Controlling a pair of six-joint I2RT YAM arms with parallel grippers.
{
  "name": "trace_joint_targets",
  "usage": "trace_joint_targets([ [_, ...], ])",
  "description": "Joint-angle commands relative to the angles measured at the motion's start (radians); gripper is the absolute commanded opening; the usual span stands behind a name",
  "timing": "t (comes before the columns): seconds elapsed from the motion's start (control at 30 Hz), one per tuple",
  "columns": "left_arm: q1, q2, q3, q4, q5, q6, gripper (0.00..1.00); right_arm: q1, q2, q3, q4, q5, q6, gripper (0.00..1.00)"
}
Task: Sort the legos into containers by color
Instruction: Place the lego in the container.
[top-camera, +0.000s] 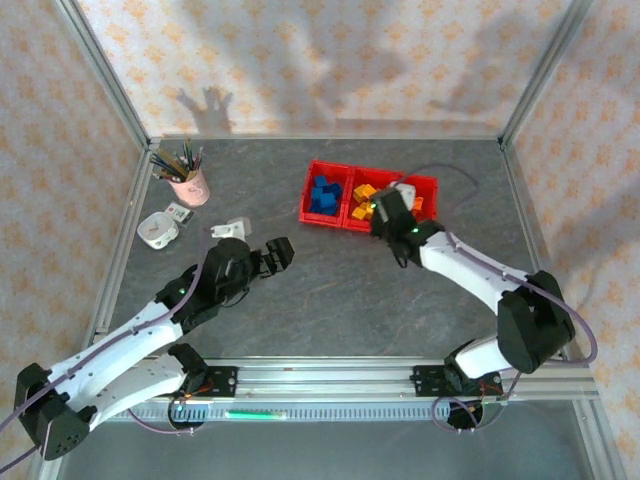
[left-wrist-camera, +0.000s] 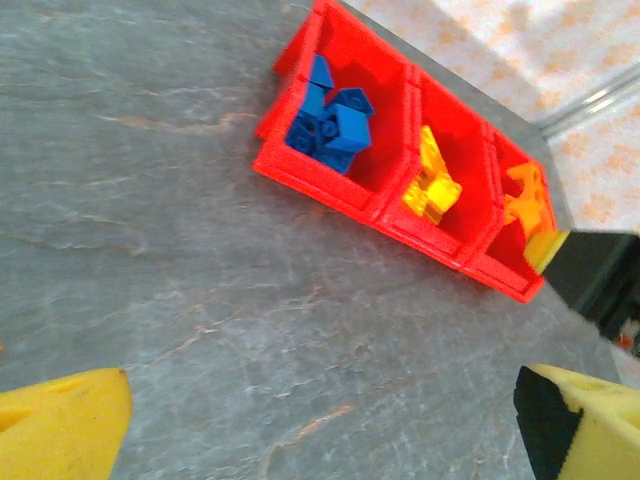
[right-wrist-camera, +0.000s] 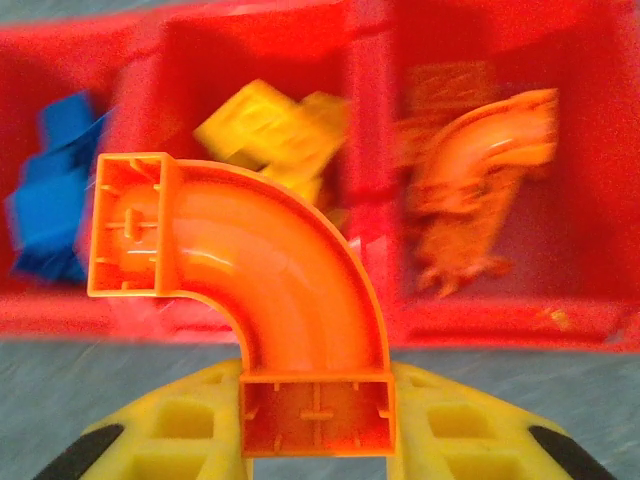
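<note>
Orange curved arch block (right-wrist-camera: 262, 290) is clamped by its lower end in the right gripper (top-camera: 388, 212), above the red three-compartment bin row (right-wrist-camera: 480, 322) near the yellow blocks (right-wrist-camera: 275, 125). Blue blocks (left-wrist-camera: 325, 120) and orange pieces (right-wrist-camera: 470, 170) fill the outer compartments. The left gripper (left-wrist-camera: 320, 430) hovers with fingers spread over the grey tabletop (left-wrist-camera: 200, 280), well apart.

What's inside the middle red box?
A small pile of yellow legos sits inside the middle red box. From the right wrist, the orange curved piece held in the right fingers covers part of the pile; the box floor beneath is hidden.
</note>
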Motion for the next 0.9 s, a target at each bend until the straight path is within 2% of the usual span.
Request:
trace_joint_targets([
  [0.0,-0.004,0.052,0.038,0.147,0.072,0.052,0.99,-0.103,0.009,0.022,-0.011,0.027,-0.020,0.30],
  [0.17,-0.003,0.128,0.057,0.207,0.092,0.071,0.99,-0.226,0.102,0.078,0.028,-0.016,-0.037,0.30],
  [0.33,-0.002,0.167,0.065,0.239,0.095,0.076,0.99,-0.260,0.221,0.155,0.038,-0.037,-0.053,0.31],
  [0.4,0.000,0.172,0.066,0.240,0.094,0.076,0.99,-0.264,0.256,0.180,0.041,-0.037,-0.058,0.35],
  [0.6,0.010,0.148,0.056,0.221,0.080,0.079,0.99,-0.260,0.259,0.201,0.030,-0.079,-0.076,0.54],
  [0.73,0.021,0.120,0.044,0.213,0.071,0.073,0.99,-0.222,0.212,0.188,0.018,-0.073,-0.086,0.60],
  [0.87,0.030,0.077,0.035,0.176,0.059,0.062,0.99,-0.137,0.174,0.178,-0.004,-0.058,-0.081,0.65],
])
